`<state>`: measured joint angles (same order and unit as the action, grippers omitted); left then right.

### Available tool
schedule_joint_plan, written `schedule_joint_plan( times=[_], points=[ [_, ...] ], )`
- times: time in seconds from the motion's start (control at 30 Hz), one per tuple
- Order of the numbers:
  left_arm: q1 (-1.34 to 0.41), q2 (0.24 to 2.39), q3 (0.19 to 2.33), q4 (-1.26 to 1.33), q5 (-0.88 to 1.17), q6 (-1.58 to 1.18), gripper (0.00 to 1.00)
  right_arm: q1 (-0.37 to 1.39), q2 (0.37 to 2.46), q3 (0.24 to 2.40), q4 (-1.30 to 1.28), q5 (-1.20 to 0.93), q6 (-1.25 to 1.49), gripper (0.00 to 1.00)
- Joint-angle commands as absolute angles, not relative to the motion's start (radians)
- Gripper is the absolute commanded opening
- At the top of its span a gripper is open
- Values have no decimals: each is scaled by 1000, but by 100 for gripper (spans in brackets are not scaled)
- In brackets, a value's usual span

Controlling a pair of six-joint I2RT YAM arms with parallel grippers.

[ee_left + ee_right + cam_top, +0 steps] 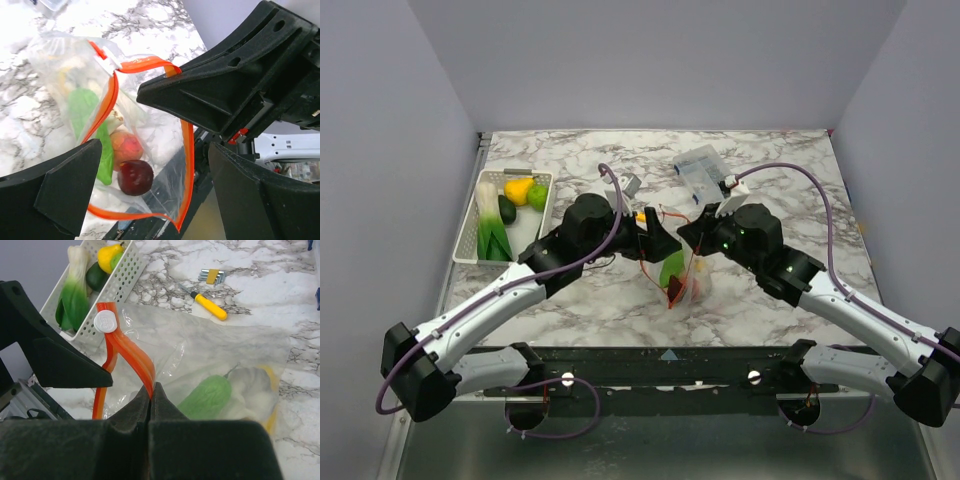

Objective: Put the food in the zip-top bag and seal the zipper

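Right claw (151,392) pinched shut on the zipper (135,357). Left claw (155,165) spread wide, holding nothing, beside the mouth. Zip-top bag (210,350) sits mid-desk (620,305) between the claws, some food (125,147) inside.

Judged: keep rt pinch firm and raise the lip so the mouth gapes before loading.

Rt wrist view shows the basket (125,282) w/ items not yet bagged - left wrist view doesn't. Only left wrist and top views show the dark fruit (135,177).

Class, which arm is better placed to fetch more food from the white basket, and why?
Left. The left gripper is open, and the white basket lies on its side; the right gripper is shut on the zipper.
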<state>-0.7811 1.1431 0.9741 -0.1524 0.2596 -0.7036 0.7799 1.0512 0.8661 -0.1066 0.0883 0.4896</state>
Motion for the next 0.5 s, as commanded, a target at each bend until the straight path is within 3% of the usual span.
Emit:
schedule_joint_plan(
  times=[0.0, 0.3, 0.47],
  points=[
    [-781, 1052, 979, -206, 162, -628, 90, 787, 1042, 887, -97, 99, 483, 1],
    [-695, 850, 901, -359, -101, -577, 93, 787, 1039, 874, -104, 117, 459, 1],
    [-456, 805, 887, -570, -197, -626, 95, 788, 1034, 873, -108, 121, 443, 1]
  ],
)
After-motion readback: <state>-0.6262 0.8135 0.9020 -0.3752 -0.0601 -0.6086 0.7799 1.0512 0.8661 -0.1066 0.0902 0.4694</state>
